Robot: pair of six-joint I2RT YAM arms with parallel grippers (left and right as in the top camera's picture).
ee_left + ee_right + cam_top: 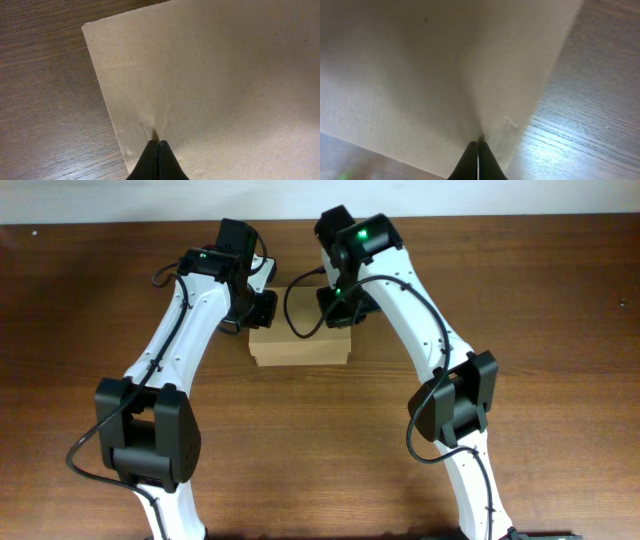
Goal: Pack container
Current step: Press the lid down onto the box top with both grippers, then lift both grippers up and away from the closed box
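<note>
Pressed together at the left claw [158, 145], tips touching the plain tan rectangular cardboard box [300, 348] near its left edge. Likewise closed at the right claw [478, 145], tips against the box's right edge. Box on the dark brown wooden worktop [560, 300], far centre.

The box [300, 345] is plain tan cardboard, unmarked, with a faint speckled grain up close. The table [560, 300] is dark reddish-brown wood with fine streaky grain. The left arm [185, 330] and the right arm [410, 310] are white with black joints and black cables [85, 445]. A green light [363, 230] glows on the right arm. The left gripper [158, 146] and the right gripper [478, 146] are black.
</note>
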